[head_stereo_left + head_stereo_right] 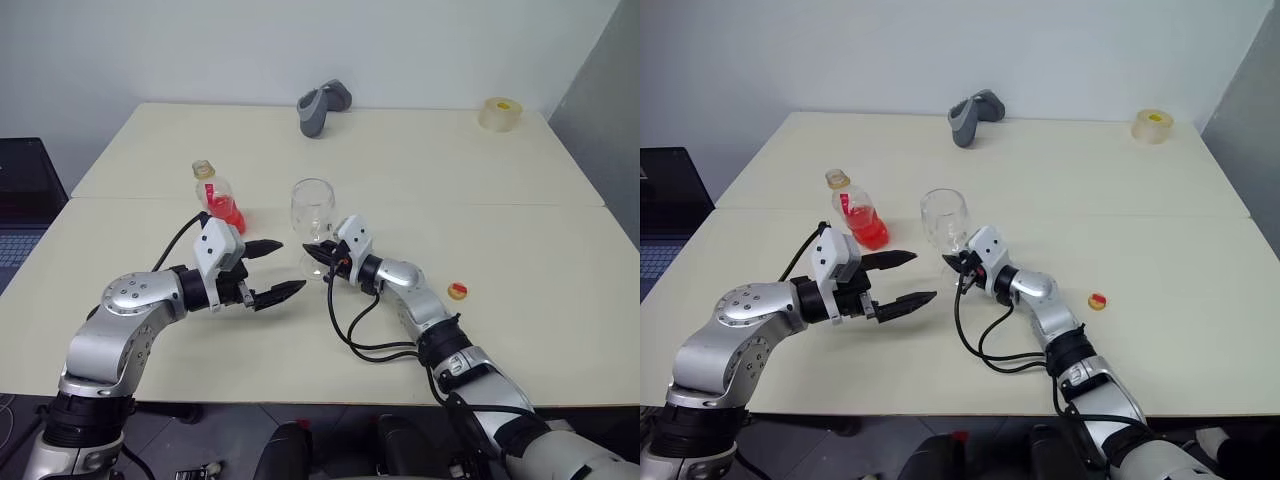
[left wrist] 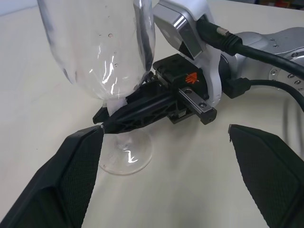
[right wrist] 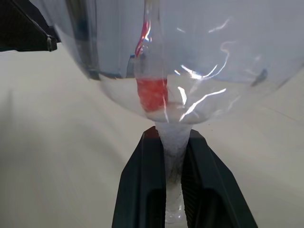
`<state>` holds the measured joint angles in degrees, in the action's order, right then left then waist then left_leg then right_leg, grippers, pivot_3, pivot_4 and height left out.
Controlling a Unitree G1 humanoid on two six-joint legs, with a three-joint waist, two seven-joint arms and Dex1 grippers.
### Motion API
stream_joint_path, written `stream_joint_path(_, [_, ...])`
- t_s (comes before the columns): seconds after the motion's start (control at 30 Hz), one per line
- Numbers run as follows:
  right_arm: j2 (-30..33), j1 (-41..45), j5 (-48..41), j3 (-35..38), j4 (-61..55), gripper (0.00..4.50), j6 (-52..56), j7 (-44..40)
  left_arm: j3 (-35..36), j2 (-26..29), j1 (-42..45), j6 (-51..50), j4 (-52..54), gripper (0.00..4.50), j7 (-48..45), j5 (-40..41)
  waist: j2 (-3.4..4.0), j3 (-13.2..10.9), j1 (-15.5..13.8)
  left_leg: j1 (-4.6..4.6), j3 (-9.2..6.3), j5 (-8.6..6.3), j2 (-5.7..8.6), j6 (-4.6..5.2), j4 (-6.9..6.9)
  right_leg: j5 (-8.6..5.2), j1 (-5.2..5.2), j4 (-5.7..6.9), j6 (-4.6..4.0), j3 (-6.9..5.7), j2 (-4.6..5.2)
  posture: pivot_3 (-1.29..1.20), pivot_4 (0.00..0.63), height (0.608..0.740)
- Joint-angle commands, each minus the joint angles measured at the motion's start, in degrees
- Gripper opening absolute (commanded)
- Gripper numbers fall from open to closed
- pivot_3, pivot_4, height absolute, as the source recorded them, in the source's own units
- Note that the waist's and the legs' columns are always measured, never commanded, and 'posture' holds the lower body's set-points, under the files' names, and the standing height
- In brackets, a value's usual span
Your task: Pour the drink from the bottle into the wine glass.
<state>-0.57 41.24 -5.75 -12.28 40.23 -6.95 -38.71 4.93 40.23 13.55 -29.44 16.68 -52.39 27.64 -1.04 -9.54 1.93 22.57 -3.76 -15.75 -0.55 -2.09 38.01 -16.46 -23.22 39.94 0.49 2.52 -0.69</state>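
The wine glass (image 1: 312,215) stands upright on the cream table (image 1: 520,300), near the middle of the near half, its bowl empty and clear. The right gripper (image 3: 174,156) reaches in level from the right side of the glass, and its two black fingers (image 3: 142,190) are clamped on the thin stem just under the bowl, one on each side, with the round foot resting on the table below them.

Just to the left of the glass and a little behind it stands the bottle (image 1: 220,200), upright and uncapped, with the drink (image 1: 228,212) filling only its lower part in bright red. Bottle and glass are near each other but apart.

On the near side of the bottle, to the left of the glass, the left gripper (image 1: 272,270) hovers above the table with its fingers (image 1: 262,246) spread wide apart and nothing between them; they point toward the glass without touching it.

To the right of the glass, well apart from it, a small yellow-and-red cap (image 1: 457,291) lies on the table. Far behind the glass, at the back edge, sits a grey curved object (image 1: 322,105), and off toward the back right corner a roll of tape (image 1: 500,113).
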Motion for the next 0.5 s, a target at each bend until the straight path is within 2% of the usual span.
stream_joint_path(0.03, [0.33,-0.47,-0.21,0.68,-2.67,1.77,-0.06,-1.25,2.15,-0.50,0.24,0.68,1.55,4.50,1.55,0.93,0.00,0.00,0.00,0.00,0.00,0.00,0.00,0.00,0.00,0.00,0.00,0.00,0.00,0.00,0.00,0.00,0.150,0.740])
stream_joint_path(0.3, [3.22,-6.24,-0.43,-0.66,-15.53,4.48,7.35,-2.22,3.14,-1.08,0.63,-0.79,3.34,4.50,4.16,2.39,0.00,0.00,-0.04,0.02,-0.01,0.00,0.00,0.00,0.00,0.00,0.00,-0.01,0.00,0.00,0.01,0.00,0.150,0.740])
stream_joint_path(0.5, [6.11,-11.50,-1.71,-0.36,-26.53,4.48,14.12,-3.06,5.63,0.20,-1.61,-3.55,8.21,4.50,5.69,4.64,0.00,0.00,-0.05,0.02,-0.01,-0.01,-0.01,0.00,-0.01,-0.01,0.00,-0.02,0.00,0.01,0.00,0.00,0.150,0.740])
